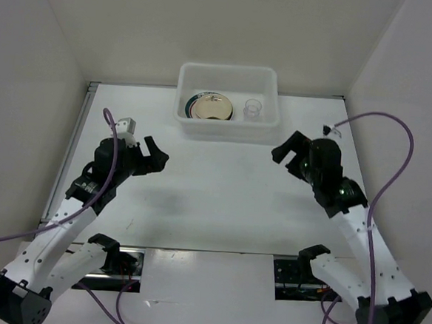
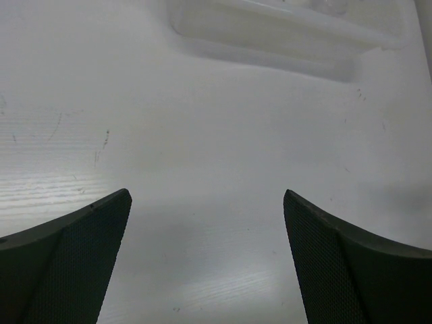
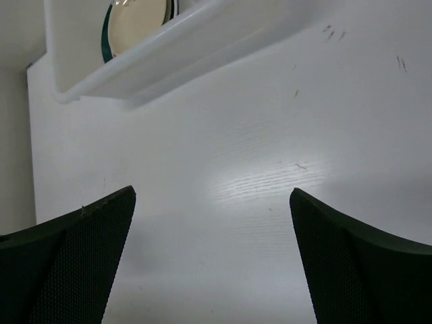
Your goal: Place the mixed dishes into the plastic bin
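The translucent white plastic bin [image 1: 226, 129] stands at the back middle of the table. Inside it a stack of plates [image 1: 210, 107], cream on top with green rims showing, lies at the left, and a clear glass cup [image 1: 252, 109] stands at the right. My left gripper [image 1: 153, 155] is open and empty above the table, left of and nearer than the bin. My right gripper [image 1: 289, 154] is open and empty, right of and nearer than the bin. The bin's wall shows in the left wrist view [image 2: 270, 30] and, with a cream plate [image 3: 138, 20] in it, in the right wrist view [image 3: 169, 47].
White walls enclose the table at the back and both sides. Purple cables [image 1: 392, 182] loop from both arms. Two dark cut-outs [image 1: 297, 275] sit at the near edge by the arm bases.
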